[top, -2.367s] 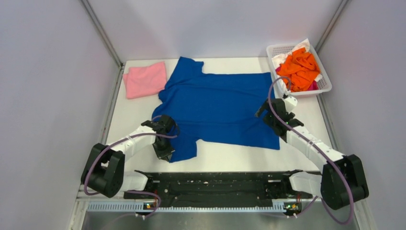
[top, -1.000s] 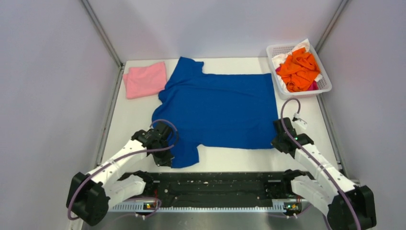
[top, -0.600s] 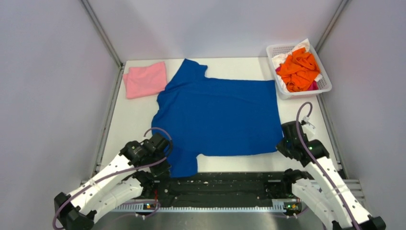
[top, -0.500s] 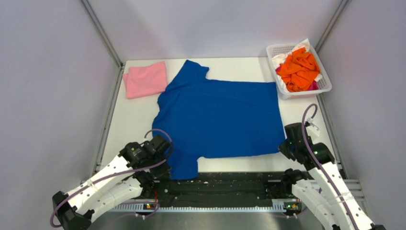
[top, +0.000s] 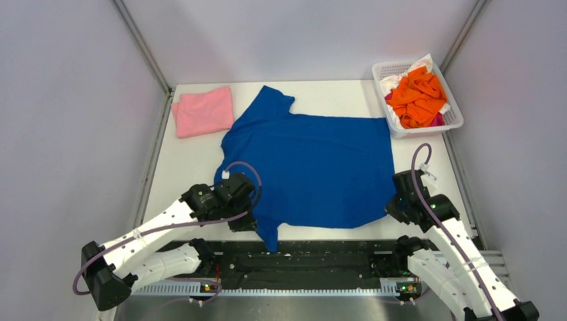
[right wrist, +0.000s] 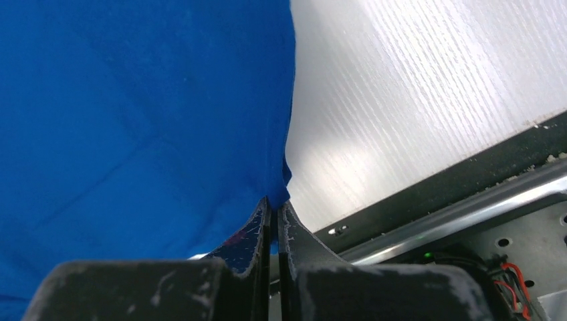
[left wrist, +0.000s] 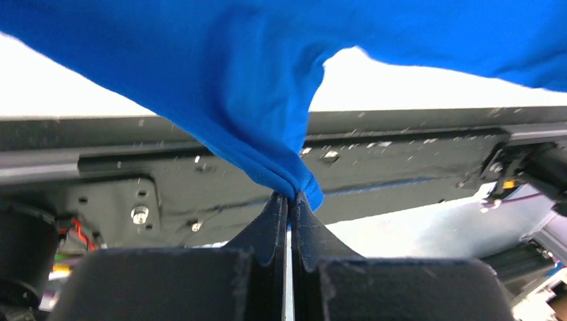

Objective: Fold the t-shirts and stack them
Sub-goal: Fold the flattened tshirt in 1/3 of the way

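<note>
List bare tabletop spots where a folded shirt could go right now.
Widest: the left strip between pink shirt, blue shirt and the left arm. Also the back strip beyond the blue shirt's far edge, left of the basket. Narrower: the right strip below the basket. Crowded: the near edge, where left hand and right hand pinch the blue shirt.

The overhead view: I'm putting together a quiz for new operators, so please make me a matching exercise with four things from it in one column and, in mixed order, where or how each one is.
Column A
1. blue shirt
2. pink shirt
3. orange shirts
4. right gripper

Column B
a. lying folded at the far left corner of the table
b. heaped in the basket
c. shut on the near right corner of a shirt
d. spread across the middle of the table

Pairs: 1-d, 2-a, 3-b, 4-c
</note>
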Motion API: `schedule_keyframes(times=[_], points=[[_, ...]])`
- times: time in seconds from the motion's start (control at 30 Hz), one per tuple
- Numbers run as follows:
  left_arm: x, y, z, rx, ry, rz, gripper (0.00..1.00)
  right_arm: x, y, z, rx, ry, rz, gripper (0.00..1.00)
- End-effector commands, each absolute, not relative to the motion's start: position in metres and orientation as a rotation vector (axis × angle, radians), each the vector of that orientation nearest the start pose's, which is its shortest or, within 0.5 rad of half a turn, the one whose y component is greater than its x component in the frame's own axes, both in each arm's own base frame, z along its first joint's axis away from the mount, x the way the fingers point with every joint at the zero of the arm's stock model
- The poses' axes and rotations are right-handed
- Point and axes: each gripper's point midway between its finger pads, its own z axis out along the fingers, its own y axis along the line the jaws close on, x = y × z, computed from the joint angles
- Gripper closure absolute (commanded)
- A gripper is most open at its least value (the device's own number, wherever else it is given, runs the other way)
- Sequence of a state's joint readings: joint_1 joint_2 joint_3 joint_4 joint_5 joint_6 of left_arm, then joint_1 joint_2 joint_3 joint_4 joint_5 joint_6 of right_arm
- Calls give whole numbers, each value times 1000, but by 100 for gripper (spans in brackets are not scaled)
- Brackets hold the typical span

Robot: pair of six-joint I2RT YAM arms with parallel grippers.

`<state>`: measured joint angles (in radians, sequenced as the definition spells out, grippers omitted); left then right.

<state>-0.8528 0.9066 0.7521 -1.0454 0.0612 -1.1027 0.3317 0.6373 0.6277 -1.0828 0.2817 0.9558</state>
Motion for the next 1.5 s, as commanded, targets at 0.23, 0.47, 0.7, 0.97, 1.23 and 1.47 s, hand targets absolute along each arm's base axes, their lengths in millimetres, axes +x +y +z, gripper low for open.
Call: schedule_keyframes(times=[0.23, 0.47, 0.7, 0.97, 1.23, 1.47], points=[[219, -171, 174, -348, 2442, -556, 100, 204, 32, 111, 839, 2287, 52, 100], [279, -157, 195, -352, 2328, -516, 100, 226, 16, 126, 872, 2221, -21, 100], [322, -147, 212, -252, 2250, -420, 100, 248, 15, 130, 880, 2194, -2, 100], [367, -157, 207, 25, 2250, -400, 100, 274, 15, 130, 899, 2165, 11, 100], [430, -153, 180, 200, 2277, -286, 100, 296, 9, 116, 933, 2183, -24, 100], [488, -136, 143, 111, 2414, -176, 64, 319, -3, 97, 1003, 2179, -69, 73]])
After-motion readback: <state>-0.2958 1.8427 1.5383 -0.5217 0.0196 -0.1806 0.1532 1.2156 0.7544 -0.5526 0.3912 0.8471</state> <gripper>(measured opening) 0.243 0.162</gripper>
